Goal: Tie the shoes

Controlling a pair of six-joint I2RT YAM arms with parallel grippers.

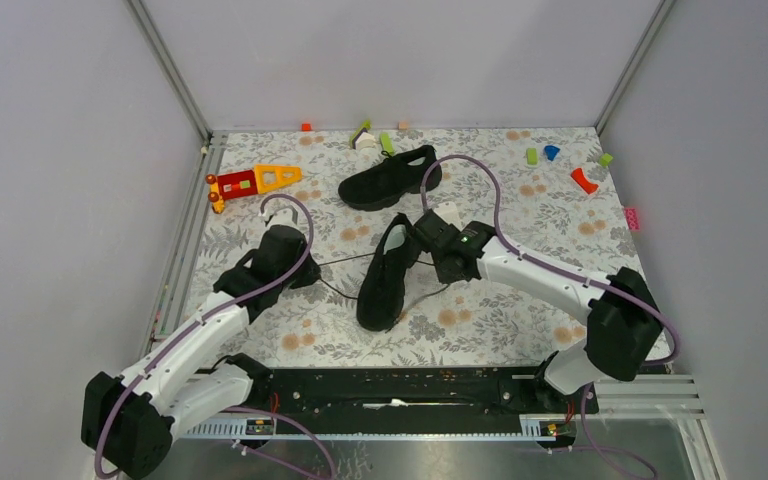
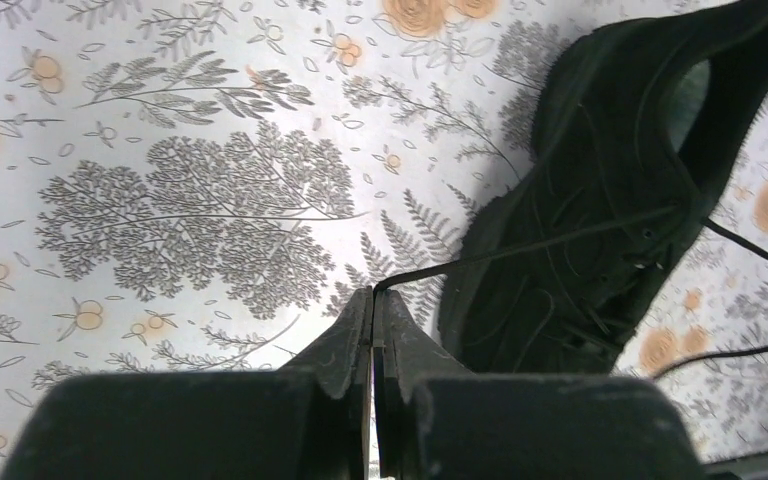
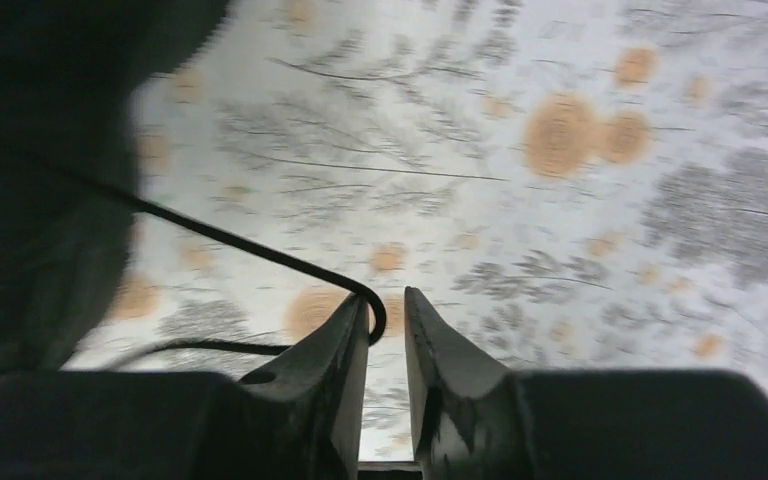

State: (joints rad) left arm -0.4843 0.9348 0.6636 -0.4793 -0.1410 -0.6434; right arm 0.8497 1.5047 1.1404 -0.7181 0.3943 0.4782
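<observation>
Two black shoes lie on the floral mat. The far shoe (image 1: 390, 178) sits upright at the back. The near shoe (image 1: 384, 272) lies in the middle between my arms and also shows in the left wrist view (image 2: 600, 230). My left gripper (image 1: 307, 274) (image 2: 373, 296) is shut on a thin black lace (image 2: 520, 245) that runs taut to the near shoe. My right gripper (image 1: 422, 233) (image 3: 387, 305) is by the shoe's heel opening with its jaws slightly apart. A lace (image 3: 260, 252) loops over its left fingertip (image 3: 352, 315), not pinched.
A red and yellow toy (image 1: 253, 182) lies at the back left. Small coloured blocks sit along the back: orange (image 1: 306, 127), green (image 1: 387, 143), green (image 1: 531, 156), blue (image 1: 551, 152), red (image 1: 583, 180). A pink piece (image 1: 632, 217) is at the right wall. Walls enclose three sides.
</observation>
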